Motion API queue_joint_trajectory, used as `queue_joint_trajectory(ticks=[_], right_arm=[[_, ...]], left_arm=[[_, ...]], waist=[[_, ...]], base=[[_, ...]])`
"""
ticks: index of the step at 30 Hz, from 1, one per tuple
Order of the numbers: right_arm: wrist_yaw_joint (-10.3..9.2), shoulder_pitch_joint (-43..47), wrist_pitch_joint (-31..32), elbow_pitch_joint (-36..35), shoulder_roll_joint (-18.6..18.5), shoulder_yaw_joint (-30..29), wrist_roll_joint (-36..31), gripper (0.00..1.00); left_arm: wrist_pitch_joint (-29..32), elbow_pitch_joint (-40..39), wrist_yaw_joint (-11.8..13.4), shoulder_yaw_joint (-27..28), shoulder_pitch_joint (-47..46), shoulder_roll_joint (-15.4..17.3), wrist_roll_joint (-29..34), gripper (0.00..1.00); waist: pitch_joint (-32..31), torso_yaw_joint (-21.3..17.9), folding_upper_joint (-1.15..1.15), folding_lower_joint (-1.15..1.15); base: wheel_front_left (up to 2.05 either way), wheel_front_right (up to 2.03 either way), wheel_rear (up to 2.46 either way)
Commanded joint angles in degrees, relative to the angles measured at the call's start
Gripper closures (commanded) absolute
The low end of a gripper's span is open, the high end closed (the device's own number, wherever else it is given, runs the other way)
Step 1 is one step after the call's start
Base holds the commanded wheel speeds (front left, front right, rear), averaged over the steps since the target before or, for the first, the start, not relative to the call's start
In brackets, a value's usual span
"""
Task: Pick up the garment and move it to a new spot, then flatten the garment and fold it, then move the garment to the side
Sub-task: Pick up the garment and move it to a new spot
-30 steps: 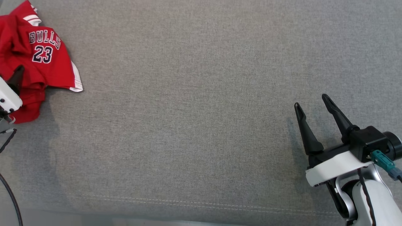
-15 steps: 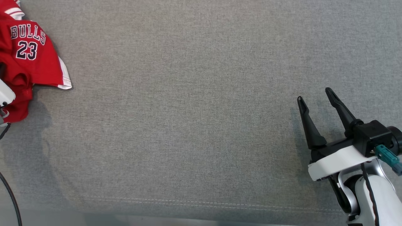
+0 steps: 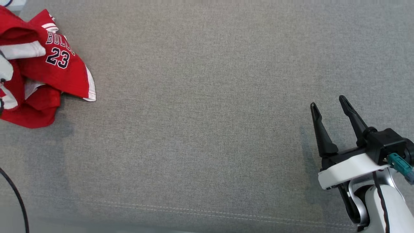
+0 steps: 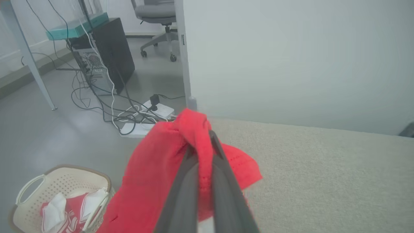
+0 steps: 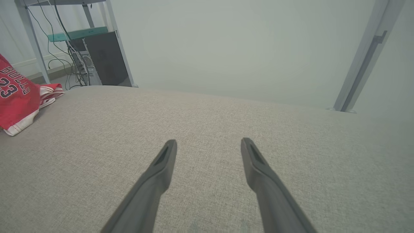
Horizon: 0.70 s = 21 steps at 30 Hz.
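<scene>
Cloth is caught now: the left claw [image 4: 202,142], spread beside the heap a second ago, has pressed together on a fold of the red garment [image 3: 61,74] and bunched it up, creasing the lettering above the 23. The garment sits at the left edge of the grey fabric worktop [image 3: 207,129], a basket [image 4: 64,168] on the floor [image 4: 48,129] just past it, while the right claw [image 3: 327,101] hovers spread near the right edge, a wide stretch of cloth open between. A pale wall [image 4: 291,64] backs the worktop; cables [image 4: 106,106] trail by a dark computer tower [image 4: 110,55].
</scene>
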Motion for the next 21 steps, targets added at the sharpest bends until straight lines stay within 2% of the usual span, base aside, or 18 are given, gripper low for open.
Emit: queue_joint_trajectory(ticks=[1,5,10,15,21], right_arm=[[0.25,0.8,-0.8,-1.2,0.3,1.0,0.3,0.0],[0.25,1.8,-1.7,-0.5,1.1,-0.4,0.8,0.0],[0.25,2.4,-2.4,0.0,1.8,-1.6,1.0,0.0],[0.25,2.4,-3.1,0.0,2.3,-2.2,1.2,0.0],[0.25,2.7,-3.6,0.1,2.5,-2.7,1.3,0.0]], left_arm=[[-1.0,-1.9,-0.4,1.0,-1.1,3.4,1.0,1.0],[-4.0,-8.8,0.5,-0.7,2.1,-0.2,1.9,1.0],[-4.3,-20.6,3.3,-4.1,8.5,-5.8,2.7,1.0],[-2.4,-31.5,6.3,-7.5,14.8,-11.0,2.2,1.0],[0.9,-36.7,7.3,-12.1,17.6,-15.4,2.3,1.0]], waist=[[-1.0,0.2,0.0,0.0],[-2.9,0.2,0.0,0.0],[-4.2,-1.2,0.0,0.0],[-4.1,-4.6,0.0,0.0],[-3.2,-10.7,0.0,0.0]], base=[[0.0,0.0,0.0],[0.0,0.0,0.0],[0.0,0.0,0.0],[0.0,0.0,0.0],[0.0,0.0,0.0]])
